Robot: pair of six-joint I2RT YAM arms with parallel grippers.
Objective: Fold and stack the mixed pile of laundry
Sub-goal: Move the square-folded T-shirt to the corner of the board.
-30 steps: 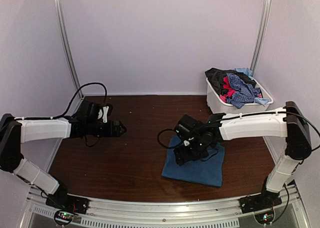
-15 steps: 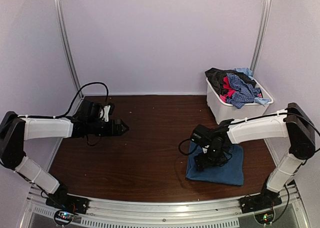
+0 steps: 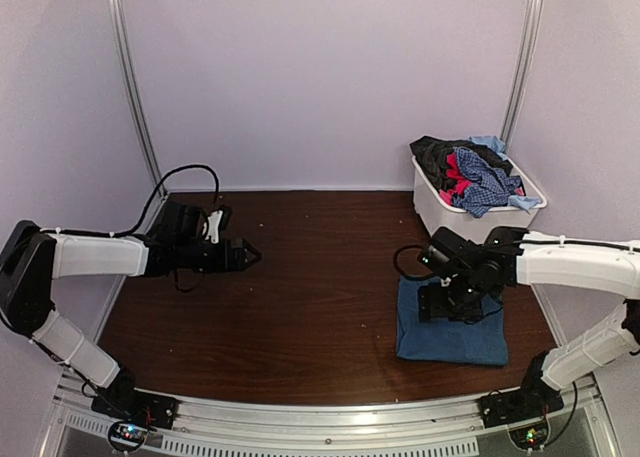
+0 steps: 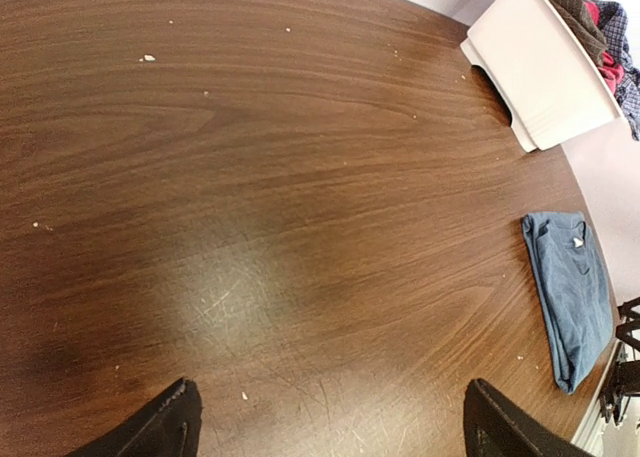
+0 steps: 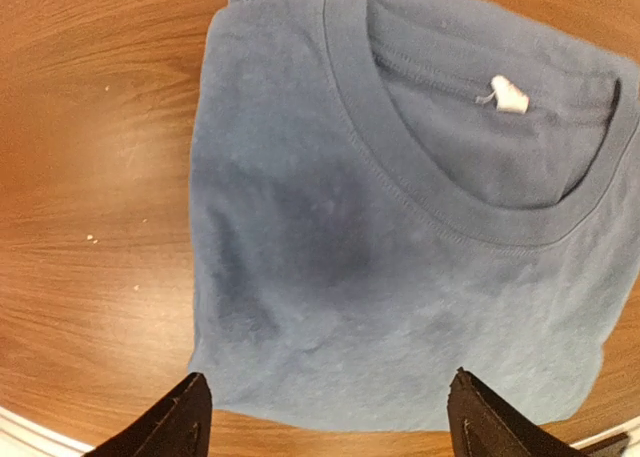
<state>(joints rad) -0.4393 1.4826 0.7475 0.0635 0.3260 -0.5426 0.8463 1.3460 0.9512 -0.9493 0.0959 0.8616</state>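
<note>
Black-fingered, your right gripper (image 5: 328,397) stands wide apart, holding nothing, just above the folded dark-blue T-shirt (image 5: 400,227) at the right front of the table (image 3: 300,317); its forearm lies low. Your left gripper (image 3: 245,254) is wide too, arm stretched level. Other clothes (image 3: 470,172) sit in the white bin (image 3: 435,209).

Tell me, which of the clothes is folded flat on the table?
The plain dark-blue T-shirt, lying folded alone on the brown wooden table. The red, black, checked and light-blue clothes are crumpled in the white plastic bin.
</note>
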